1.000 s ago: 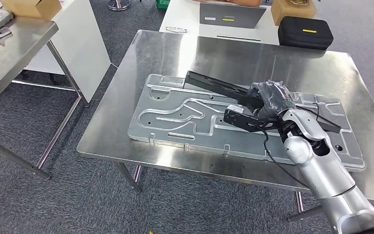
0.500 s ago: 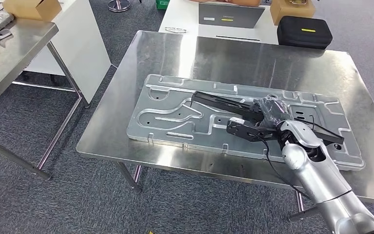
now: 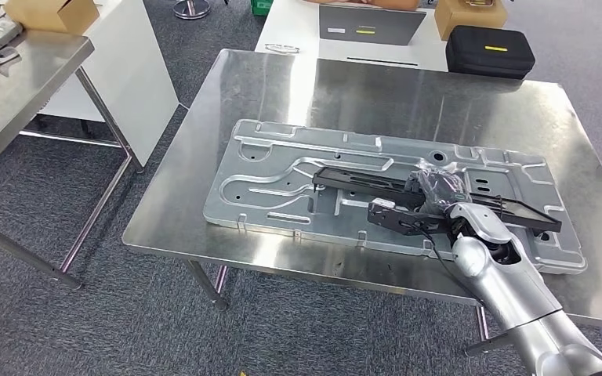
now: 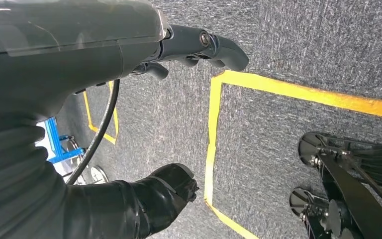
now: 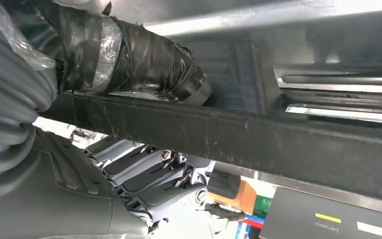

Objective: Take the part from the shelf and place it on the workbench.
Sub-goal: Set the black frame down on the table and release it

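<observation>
Lying low across the stamped metal panel point(image 3: 282, 184) on the workbench point(image 3: 407, 94): long black part point(image 3: 360, 181), midsection hidden by the clasping right hand point(image 3: 437, 188); left hand point(image 4: 179, 114) loosely spread above carpet.

A black case point(image 3: 491, 52) and a cardboard box point(image 3: 471, 16) sit beside a grey laptop point(image 3: 370, 23); yellow tape point(image 4: 298, 94) marks the carpet.
</observation>
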Robot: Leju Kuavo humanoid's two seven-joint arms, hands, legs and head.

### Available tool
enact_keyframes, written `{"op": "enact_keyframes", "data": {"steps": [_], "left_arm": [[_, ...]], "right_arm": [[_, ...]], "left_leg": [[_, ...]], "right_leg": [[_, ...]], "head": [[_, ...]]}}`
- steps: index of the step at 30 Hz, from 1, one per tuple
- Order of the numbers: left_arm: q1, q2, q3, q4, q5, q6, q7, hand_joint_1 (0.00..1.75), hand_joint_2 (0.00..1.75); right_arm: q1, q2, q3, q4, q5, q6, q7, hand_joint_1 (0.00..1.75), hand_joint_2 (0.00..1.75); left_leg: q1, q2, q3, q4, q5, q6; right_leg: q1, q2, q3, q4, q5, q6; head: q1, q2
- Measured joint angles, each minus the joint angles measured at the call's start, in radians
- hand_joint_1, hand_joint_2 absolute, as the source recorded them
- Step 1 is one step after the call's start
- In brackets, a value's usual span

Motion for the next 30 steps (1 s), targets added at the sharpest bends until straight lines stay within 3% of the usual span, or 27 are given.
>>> {"op": "enact_keyframes", "data": {"steps": [3,5,9,30], "left_arm": [[0.0,0.0,0.0,0.0,0.008,-0.003,0.0,0.0,1.75],[0.0,0.0,0.001,0.0,0.017,-0.008,0.0,0.0,1.75],[0.0,0.0,0.005,0.0,0.022,-0.007,0.0,0.0,0.0],[0.0,0.0,0.019,0.0,0.058,-0.027,0.02,0.0,0.0]], "right_arm": [[0.0,0.004,0.0,0.008,0.002,0.0,-0.002,0.0,0.0],[0.001,0.006,0.0,0.013,0.003,-0.001,-0.005,0.0,0.0],[0.002,0.012,-0.001,0.021,0.003,-0.003,-0.015,0.0,0.0],[-0.003,0.035,-0.004,0.016,0.017,-0.018,-0.04,0.0,0.0]], "left_leg": [[0.0,0.0,0.0,0.0,0.0,0.0],[0.0,0.0,0.0,0.0,0.0,0.0],[0.0,0.0,0.0,0.0,0.0,0.0],[0.0,0.0,0.0,0.0,0.0,0.0]], "right_leg": [[0.0,0.0,0.0,0.0,0.0,0.0],[0.0,0.0,0.0,0.0,0.0,0.0],[0.0,0.0,0.0,0.0,0.0,0.0],[0.0,0.0,0.0,0.0,0.0,0.0]], "head": [[0.0,0.0],[0.0,0.0],[0.0,0.0],[0.0,0.0]]}}
